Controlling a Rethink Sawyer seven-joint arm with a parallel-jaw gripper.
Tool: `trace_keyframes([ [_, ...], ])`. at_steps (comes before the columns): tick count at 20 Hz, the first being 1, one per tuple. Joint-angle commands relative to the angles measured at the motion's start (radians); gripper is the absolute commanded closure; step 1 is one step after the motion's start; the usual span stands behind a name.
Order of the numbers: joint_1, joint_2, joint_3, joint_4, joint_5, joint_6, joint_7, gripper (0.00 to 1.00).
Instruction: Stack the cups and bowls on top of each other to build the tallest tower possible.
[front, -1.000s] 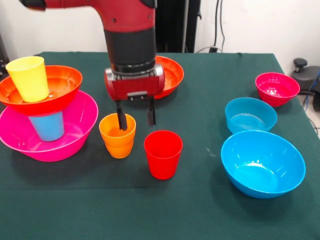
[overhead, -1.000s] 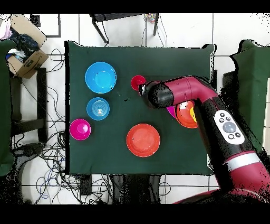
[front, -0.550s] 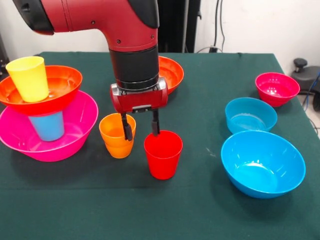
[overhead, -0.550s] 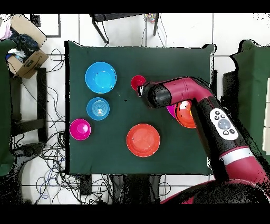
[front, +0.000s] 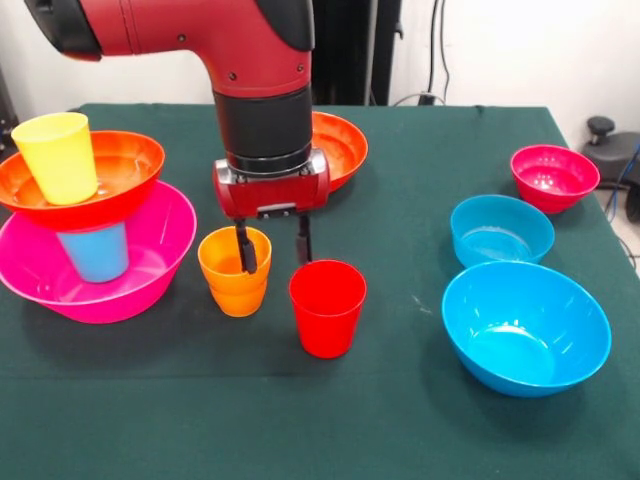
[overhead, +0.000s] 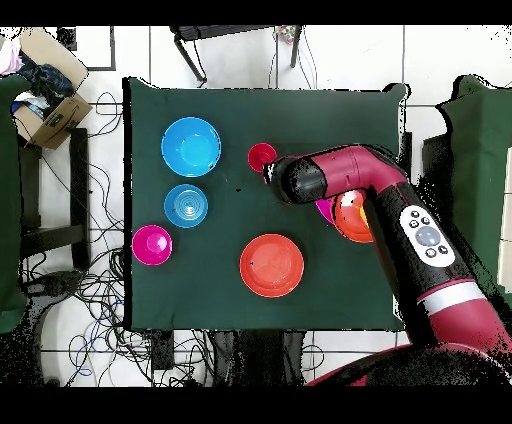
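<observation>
The gripper is held open over the table, its two dark fingers hanging apart. One finger is seen against the orange cup, at its rim; whether it dips inside cannot be told. The other finger hangs just behind the red cup. Nothing is gripped.

The orange cup and red cup stand upright on the green table, just beside each other and not touching.

The tower is found at the left in the front view: a pink bowl sits on the table, a light blue cup stands upright inside it, an orange-red bowl rests on that cup, and a yellow cup stands in the upper bowl.

A second orange-red bowl lies behind the arm, partly hidden in the front view. At the right, a large blue bowl, a small blue bowl and a magenta bowl are set in a row, each apart from the next.

In the overhead view the arm covers the orange cup and most of the tower.
</observation>
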Motion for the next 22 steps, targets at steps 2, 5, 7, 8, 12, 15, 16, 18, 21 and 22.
trace_keyframes([
  [2, 0.012, -0.064, -0.057, 0.057, -0.015, 0.126, -0.239, 0.00],
  [5, 0.003, -0.057, -0.058, 0.068, -0.014, 0.128, -0.241, 0.00],
  [7, 0.001, -0.042, -0.059, 0.069, -0.020, 0.128, -0.249, 0.00],
  [8, 0.002, -0.036, -0.061, 0.069, -0.022, 0.125, -0.244, 0.00],
  [12, 0.002, -0.013, -0.066, 0.066, -0.028, 0.118, -0.236, 0.00],
  [15, 0.004, -0.001, -0.071, 0.064, -0.036, 0.109, -0.235, 0.00],
  [16, 0.004, 0.002, -0.071, 0.065, -0.038, 0.106, -0.235, 0.00],
  [18, -0.001, 0.005, -0.074, 0.072, -0.040, 0.098, -0.231, 0.00],
  [21, -0.006, 0.019, -0.079, 0.073, -0.038, 0.095, -0.224, 0.00],
  [22, -0.006, 0.020, -0.081, 0.074, -0.037, 0.096, -0.218, 0.00],
])
